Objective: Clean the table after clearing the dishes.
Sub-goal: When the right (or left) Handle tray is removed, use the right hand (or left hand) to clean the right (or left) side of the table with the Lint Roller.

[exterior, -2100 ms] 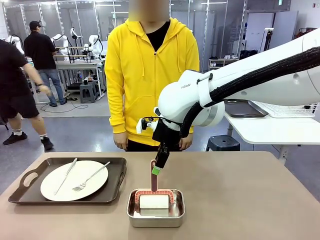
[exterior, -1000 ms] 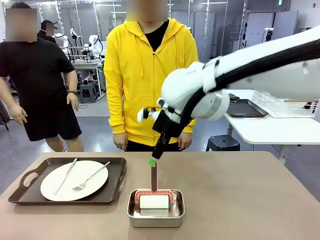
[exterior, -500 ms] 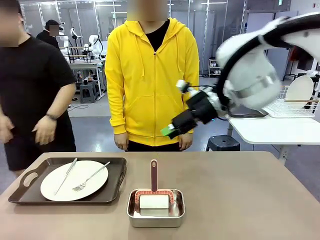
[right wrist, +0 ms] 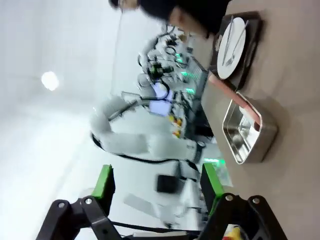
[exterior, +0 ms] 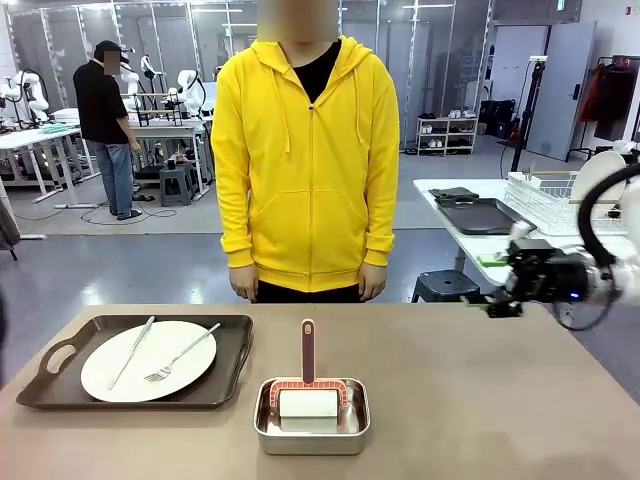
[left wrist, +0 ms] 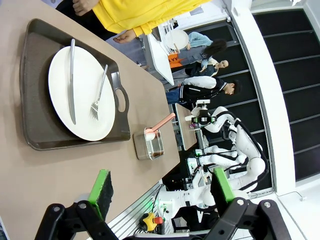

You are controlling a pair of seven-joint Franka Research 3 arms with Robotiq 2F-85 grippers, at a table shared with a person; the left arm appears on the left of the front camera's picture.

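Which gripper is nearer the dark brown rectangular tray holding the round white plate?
Left. The left gripper, open, points nearly level across the table, past the dark brown tray. The right gripper is near the table's far right corner, past the small steel pan.

The right wrist view is blurred: the inside of the steel pan (right wrist: 247, 132) cannot be read, but a knife and fork can be made out on the plate (right wrist: 232, 47). In the front view the right edge cuts off the right arm (exterior: 625, 283), and the pan's wall hides the base of the white block (exterior: 308, 403).
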